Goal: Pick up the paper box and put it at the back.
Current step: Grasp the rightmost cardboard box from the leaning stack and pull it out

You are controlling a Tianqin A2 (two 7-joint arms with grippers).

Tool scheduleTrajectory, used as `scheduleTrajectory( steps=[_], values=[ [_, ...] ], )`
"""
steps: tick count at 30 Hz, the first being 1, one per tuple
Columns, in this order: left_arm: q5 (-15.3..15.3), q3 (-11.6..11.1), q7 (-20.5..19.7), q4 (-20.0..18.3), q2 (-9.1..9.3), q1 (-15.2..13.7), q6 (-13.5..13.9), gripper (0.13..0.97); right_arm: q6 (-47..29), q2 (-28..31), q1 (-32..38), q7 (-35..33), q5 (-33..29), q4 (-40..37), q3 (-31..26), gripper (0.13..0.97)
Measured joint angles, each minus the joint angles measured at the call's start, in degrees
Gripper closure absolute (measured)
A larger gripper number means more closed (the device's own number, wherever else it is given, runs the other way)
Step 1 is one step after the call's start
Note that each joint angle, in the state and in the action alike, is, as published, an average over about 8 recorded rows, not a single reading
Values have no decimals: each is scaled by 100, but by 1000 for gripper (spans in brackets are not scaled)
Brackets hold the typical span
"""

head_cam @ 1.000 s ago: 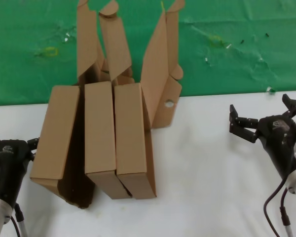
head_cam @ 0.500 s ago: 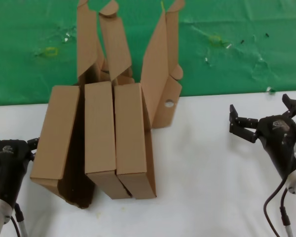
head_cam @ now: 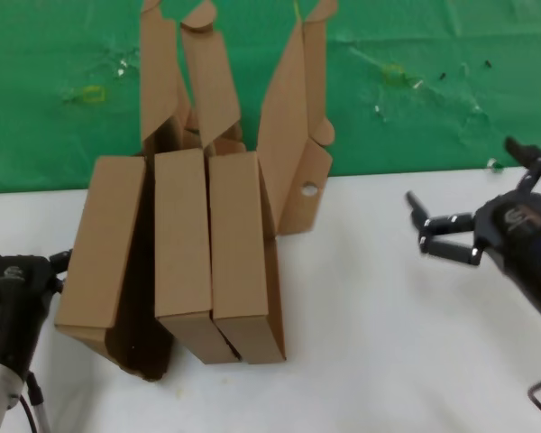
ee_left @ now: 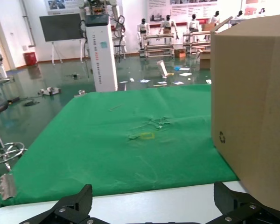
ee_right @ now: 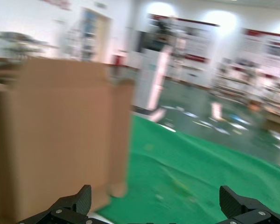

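Three brown boxes are stood side by side on the bench point(head_cam: 379, 307); the paper box point(head_cam: 243, 257), rightmost, is best approached squarely by the spread right gripper point(head_cam: 473, 194) and pinched firmly.

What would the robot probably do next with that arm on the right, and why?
Probably swing the right gripper sideways toward the paper box, the nearest of the three standing side by side. Its fingers are spread open and empty, and bare white table lies between it and the box. The left gripper waits just left of the leftmost box.
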Motion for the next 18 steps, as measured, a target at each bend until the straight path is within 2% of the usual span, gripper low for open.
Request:
scheduleTrajectory(
  steps=[4, 11, 13, 18],
  values=[
    [0, 0, 0, 0, 0, 0, 0, 162, -911, 349, -271, -472, 341, 289, 379, 129],
    [0, 0, 0, 0, 0, 0, 0, 253, -2108, 1190, -989, -916, 568, 782, 1030, 129],
    [0, 0, 0, 0, 0, 0, 0, 266, -2312, 1433, -1175, -959, 481, 893, 1051, 129],
    [0, 0, 0, 0, 0, 0, 0, 376, -2630, 1851, -1334, -988, 175, 1055, 733, 129]
  ],
)
